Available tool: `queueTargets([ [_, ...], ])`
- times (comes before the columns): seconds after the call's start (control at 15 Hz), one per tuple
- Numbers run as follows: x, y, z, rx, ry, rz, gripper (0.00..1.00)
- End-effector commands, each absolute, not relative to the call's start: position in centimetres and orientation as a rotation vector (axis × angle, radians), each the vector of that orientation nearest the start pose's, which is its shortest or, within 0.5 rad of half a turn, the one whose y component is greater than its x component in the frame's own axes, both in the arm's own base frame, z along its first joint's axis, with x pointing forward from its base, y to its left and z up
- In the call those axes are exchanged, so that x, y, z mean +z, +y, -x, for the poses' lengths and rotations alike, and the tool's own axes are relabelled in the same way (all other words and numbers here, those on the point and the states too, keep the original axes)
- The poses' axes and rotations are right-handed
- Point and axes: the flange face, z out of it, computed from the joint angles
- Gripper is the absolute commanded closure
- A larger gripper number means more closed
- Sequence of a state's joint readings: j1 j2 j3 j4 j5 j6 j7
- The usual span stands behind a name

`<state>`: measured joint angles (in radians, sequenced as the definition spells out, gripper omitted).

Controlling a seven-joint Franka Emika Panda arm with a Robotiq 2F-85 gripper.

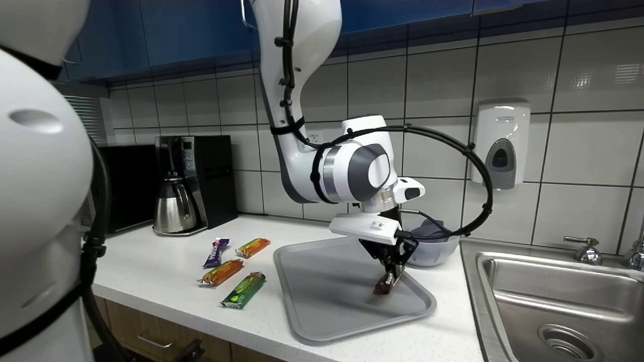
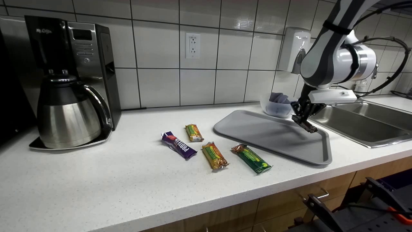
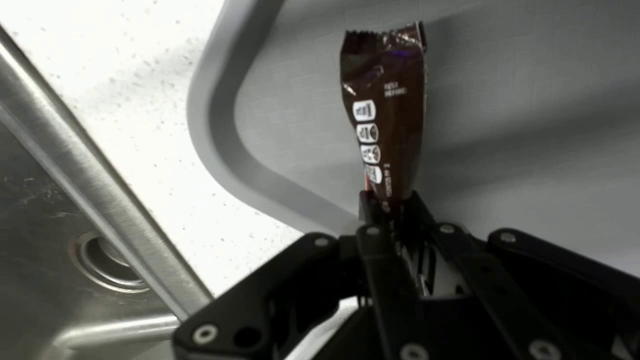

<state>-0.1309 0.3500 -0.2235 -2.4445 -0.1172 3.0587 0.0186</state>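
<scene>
A brown-wrapped snack bar (image 3: 395,110) is pinched by the gripper (image 3: 391,200), one end jutting toward twelve o'clock in the wrist view, over the gray tray (image 3: 300,125); it is judged light, slick and easily dented; a gentle hold near mid-length would likely be preferred.

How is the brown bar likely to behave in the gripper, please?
The brown bar may be slippery, given its glossy wrapper. Much smaller than the tray, it's probably light. Its thin, crimped end would likely bend easily.
</scene>
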Motion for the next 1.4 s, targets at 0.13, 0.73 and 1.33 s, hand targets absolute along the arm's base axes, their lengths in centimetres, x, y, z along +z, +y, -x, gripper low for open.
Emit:
queueTargets([
  [0.13,21.3,-19.2,-47.1,-0.470,0.415,3.239,0.96],
  [0.73,22.1,-22.4,-45.9,-0.495,0.520,3.254,0.96],
  [1.33,22.2,-24.7,-43.5,-0.532,0.648,3.256,0.96],
])
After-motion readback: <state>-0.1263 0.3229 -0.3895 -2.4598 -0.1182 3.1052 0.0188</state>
